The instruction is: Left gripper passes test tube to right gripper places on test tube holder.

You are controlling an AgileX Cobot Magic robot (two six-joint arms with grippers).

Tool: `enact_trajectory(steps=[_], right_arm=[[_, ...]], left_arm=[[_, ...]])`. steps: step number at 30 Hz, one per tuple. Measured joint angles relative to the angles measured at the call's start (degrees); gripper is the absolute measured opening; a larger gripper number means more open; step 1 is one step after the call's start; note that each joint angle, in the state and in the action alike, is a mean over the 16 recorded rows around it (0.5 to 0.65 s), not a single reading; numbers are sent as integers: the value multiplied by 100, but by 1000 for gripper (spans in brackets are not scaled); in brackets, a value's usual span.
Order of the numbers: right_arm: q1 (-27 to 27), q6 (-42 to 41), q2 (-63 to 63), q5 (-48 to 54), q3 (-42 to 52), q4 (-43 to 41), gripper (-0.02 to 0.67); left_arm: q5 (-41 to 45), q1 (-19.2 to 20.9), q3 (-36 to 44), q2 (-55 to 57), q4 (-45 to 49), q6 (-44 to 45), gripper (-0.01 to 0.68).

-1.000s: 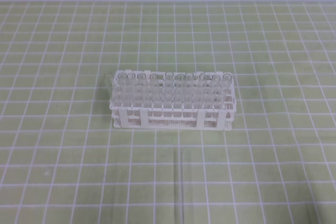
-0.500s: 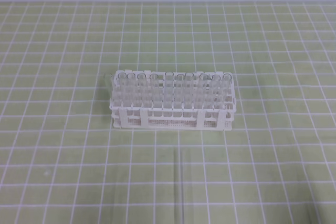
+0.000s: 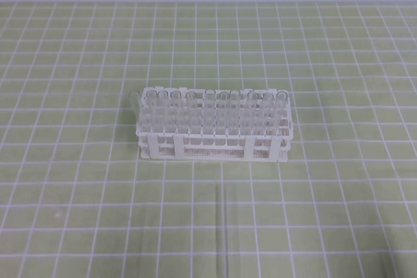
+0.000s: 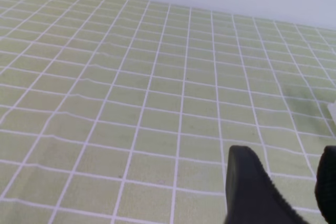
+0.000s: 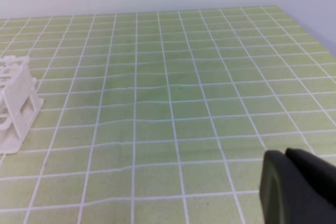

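- A green cloth ruled with a white grid covers the worktop (image 3: 78, 213), which runs back to a pale wall at 12 o'clock in the overhead view.
- The white test tube holder (image 3: 214, 148) stands at the centre of the cloth, its long side facing the camera, with clear tubes upright in its holes; a corner of it also shows at 9 o'clock in the right wrist view.
- One test tube (image 3: 134, 103) appears to lean against the rack's outer corner at 10 o'clock from its centre, outside the lattice. It is faint, and whether it is the tube to be passed cannot be told.
- Neither arm appears in the overhead view. The left end effector (image 4: 286, 190) shows two black fingers at 5 o'clock of its own camera, parted with bare cloth between them and nothing held.
- The right end effector (image 5: 299, 184) shows only as a dark mass at 5 o'clock of its camera; how wide it stands cannot be told, and no tube is seen in it.
- Judged from this, the task is at its start, with pick-up, handover and placing all to come.
- Risks ahead: clear glass among look-alike tubes invites a grasp on the wrong one, a finger nudging the light rack could shift or tip it, and a mistimed release at the handover could drop the tube onto the cloth.
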Motion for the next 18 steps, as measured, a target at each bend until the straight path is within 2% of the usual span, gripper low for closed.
enact_trajectory(steps=[18], right_arm=[[0, 0, 0, 0, 0, 0, -18]], left_arm=[[-117, -3, 57, -150, 1, -134, 257]])
